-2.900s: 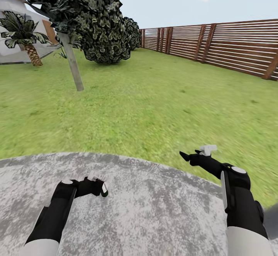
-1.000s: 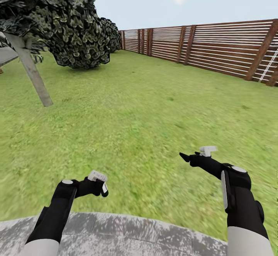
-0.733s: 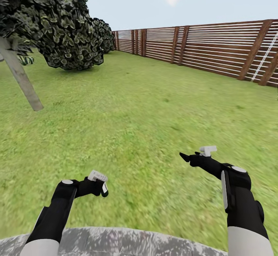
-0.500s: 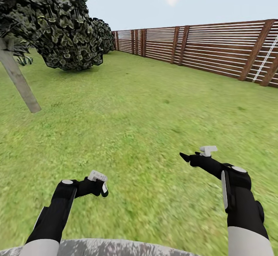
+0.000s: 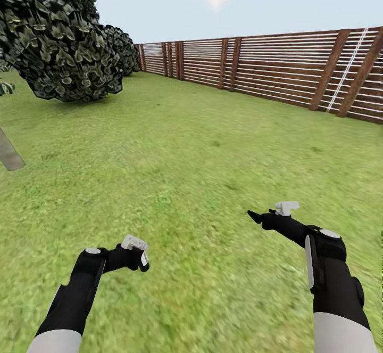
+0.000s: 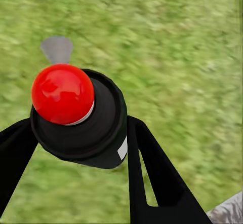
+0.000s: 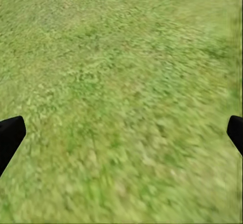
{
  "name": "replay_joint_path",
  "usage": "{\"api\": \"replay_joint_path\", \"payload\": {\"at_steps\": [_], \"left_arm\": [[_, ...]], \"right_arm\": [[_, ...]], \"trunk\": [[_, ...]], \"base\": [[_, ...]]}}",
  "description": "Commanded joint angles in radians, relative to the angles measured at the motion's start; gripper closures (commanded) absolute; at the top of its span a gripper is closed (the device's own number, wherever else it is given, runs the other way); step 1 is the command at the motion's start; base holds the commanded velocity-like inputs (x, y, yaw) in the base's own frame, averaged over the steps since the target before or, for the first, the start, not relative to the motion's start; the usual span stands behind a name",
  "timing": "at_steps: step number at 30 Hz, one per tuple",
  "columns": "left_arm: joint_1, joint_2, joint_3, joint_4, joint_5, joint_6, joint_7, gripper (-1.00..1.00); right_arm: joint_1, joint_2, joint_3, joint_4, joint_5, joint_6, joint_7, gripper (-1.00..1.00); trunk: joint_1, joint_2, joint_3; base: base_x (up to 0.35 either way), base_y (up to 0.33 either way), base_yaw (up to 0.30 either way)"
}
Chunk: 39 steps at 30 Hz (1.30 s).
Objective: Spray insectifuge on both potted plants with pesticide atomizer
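Where the left gripper [image 6: 76, 138] closes: on the atomizer [image 6: 88, 127], one black finger [image 6: 152, 173] against each side of its dark body
Atomizer: held in the left gripper over the grass, low at the left of the head view; seen end-on from the left wrist, with a shiny red ball cap [image 6: 62, 93] and a small white label [image 6: 122, 149] on its side
Beyond the cap: a small grey shape [image 6: 56, 49], too blurred to identify
Right gripper [image 5: 255, 216]: spread wide with nothing in it, reaching forward over the grass; in the right wrist view only its black fingertips [image 7: 10, 135] show, at opposite edges
Arms: black forearms with white upper sleeves, left arm [image 5: 74, 300] bent inward, right arm [image 5: 332, 284] stretched ahead
Lawn [image 5: 186, 129]: green grass under and ahead of both grippers
Paving [image 6: 228, 215]: a grey mottled corner near the left gripper
Bush [image 5: 53, 39]: large, dark-leaved, far left
Trunk [image 5: 8, 153]: pale and leaning, at the left edge
Fence [image 5: 266, 65]: brown slatted wood along the back and right of the lawn
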<state>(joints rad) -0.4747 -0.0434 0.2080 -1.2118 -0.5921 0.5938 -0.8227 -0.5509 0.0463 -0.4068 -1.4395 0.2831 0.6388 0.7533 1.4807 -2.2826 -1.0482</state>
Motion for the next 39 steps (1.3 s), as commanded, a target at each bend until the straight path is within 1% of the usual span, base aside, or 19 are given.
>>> {"api": "replay_joint_path", "payload": {"at_steps": [1, 39], "left_arm": [[-0.001, -0.001, 0.003, -0.002, -0.006, 0.004, -0.009, 1.0], [-0.001, -0.002, 0.002, -0.002, -0.006, 0.004, -0.009, 1.0]], "right_arm": [[-0.001, 0.001, -0.003, -0.001, 0.01, 0.002, 0.01, -1.0], [-0.001, 0.001, -0.003, -0.001, 0.01, 0.002, 0.011, -1.0]], "trunk": [[0.0, 0.0, 0.0], [0.0, 0.0, 0.021]], "base": [[0.348, 0.0, -0.252], [0.348, 0.0, -0.252]]}}
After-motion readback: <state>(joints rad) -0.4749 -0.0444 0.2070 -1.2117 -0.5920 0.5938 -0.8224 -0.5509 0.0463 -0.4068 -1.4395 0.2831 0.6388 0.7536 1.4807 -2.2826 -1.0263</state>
